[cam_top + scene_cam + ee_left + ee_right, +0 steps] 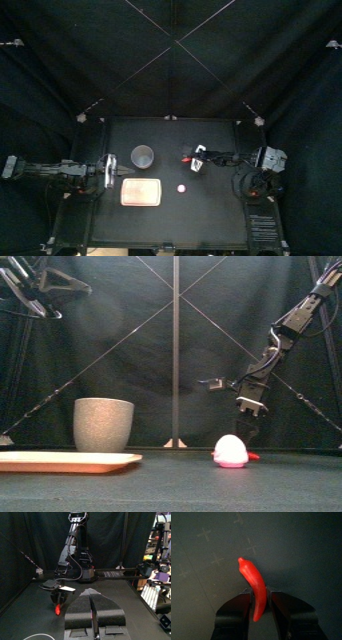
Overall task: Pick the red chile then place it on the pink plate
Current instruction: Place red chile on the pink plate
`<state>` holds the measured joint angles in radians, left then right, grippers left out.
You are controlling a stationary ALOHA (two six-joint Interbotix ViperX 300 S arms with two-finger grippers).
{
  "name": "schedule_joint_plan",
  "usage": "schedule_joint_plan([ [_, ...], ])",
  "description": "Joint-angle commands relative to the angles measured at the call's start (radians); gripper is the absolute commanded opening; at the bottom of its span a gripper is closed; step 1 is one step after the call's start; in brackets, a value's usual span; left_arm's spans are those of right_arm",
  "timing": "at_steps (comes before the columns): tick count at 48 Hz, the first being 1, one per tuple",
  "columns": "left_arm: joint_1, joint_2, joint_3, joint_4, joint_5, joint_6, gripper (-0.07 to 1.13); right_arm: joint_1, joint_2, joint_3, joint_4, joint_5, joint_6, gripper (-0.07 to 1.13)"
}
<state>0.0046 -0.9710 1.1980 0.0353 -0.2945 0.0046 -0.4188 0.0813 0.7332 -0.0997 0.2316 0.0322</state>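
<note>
Right gripper (257, 593): clamped on the red chile (250, 577), gripped around its middle, stem end sticking out past the jaws and pointed tip back between them. Held right of centre, low over the surface; chile touching or clear, cannot tell. Pick step judged done or all but done; carry to the pink plate (142, 193) up next, not yet begun.

Pink plate: flat, bare, left of centre and nearer the front than the held chile, well apart from it. Grey cup (103, 424) upright just beyond the plate's far edge. Egg-shaped toy (231, 450), pale with a pink base, on the table just right of the plate and on the near side of the right gripper, well to the front of the straight line from chile to plate.

Left gripper (93, 594): jaws together, holding nothing, parked at the left of the table, left of the plate.

Next move, as judged: raise enough to clear the toy and the plate's rim, travel left and toward the front, stop over the plate's middle, lower, then part the jaws. Risks: protruding stem end clipping the toy; release too near the right rim and a roll-off; cup close on the far side, so no overshoot that way
</note>
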Motion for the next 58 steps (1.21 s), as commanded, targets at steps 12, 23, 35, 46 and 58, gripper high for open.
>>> schedule_joint_plan([
  [12, 0.002, 0.003, -0.014, 0.002, -0.005, 0.0, -0.03, 0.043, -0.051, -0.06, -0.002, 0.0, -0.002, 0.56],
  [23, 0.002, 0.003, -0.014, 0.002, -0.005, 0.0, -0.03, 0.14, -0.087, -0.12, 0.028, 0.032, -0.002, 0.55],
  [35, 0.002, 0.003, -0.014, 0.002, -0.005, 0.0, -0.03, 0.331, -0.064, -0.305, 0.029, 0.028, -0.002, 0.55],
  [46, 0.002, 0.003, -0.014, 0.002, -0.005, 0.0, -0.03, 0.437, 0.12, -0.529, -0.002, 0.0, -0.011, 0.55],
  [58, 0.002, 0.002, -0.014, 0.0, -0.005, 0.0, -0.03, 0.445, 0.31, -0.719, -0.044, 0.006, -0.002, 0.57],
])
